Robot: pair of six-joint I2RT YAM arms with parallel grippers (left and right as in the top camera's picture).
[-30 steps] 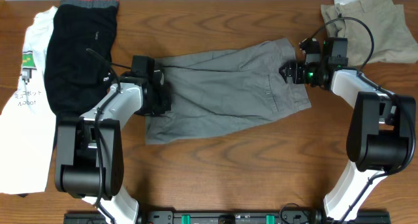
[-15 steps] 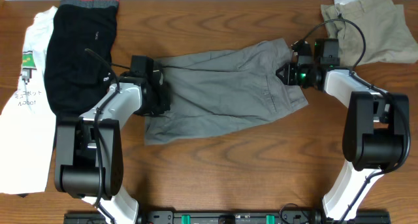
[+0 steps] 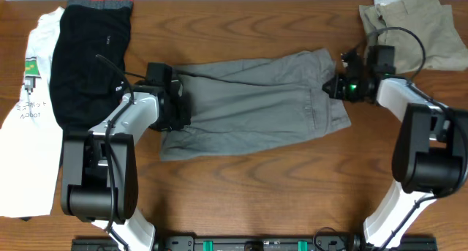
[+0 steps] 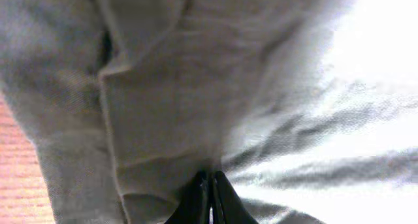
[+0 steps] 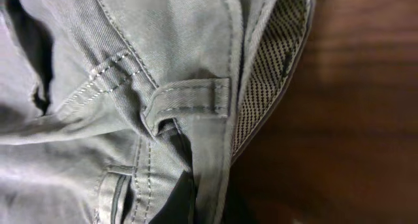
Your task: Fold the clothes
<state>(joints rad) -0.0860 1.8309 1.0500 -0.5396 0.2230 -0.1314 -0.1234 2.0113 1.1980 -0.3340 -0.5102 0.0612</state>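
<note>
Grey shorts (image 3: 256, 97) lie spread across the middle of the table, waistband to the right. My left gripper (image 3: 178, 105) is at their left end, and the left wrist view shows it (image 4: 210, 191) shut with the grey cloth (image 4: 163, 106) pinched and bunched around the tips. My right gripper (image 3: 335, 86) is at the right end. In the right wrist view it (image 5: 208, 201) is shut on the waistband (image 5: 212, 152), just below a belt loop (image 5: 189, 100). The patterned inner lining (image 5: 271, 67) of the waistband shows beside the bare wood.
A black garment (image 3: 88, 53) lies over a white printed T-shirt (image 3: 33, 134) at the far left. Folded khaki shorts (image 3: 417, 28) sit in the back right corner, close behind my right arm. Bare wood stretches in front of the grey shorts.
My right gripper went in to the waistband, shut on it and drew it to the right, stretching the shorts flatter. The left gripper stayed shut in place.
</note>
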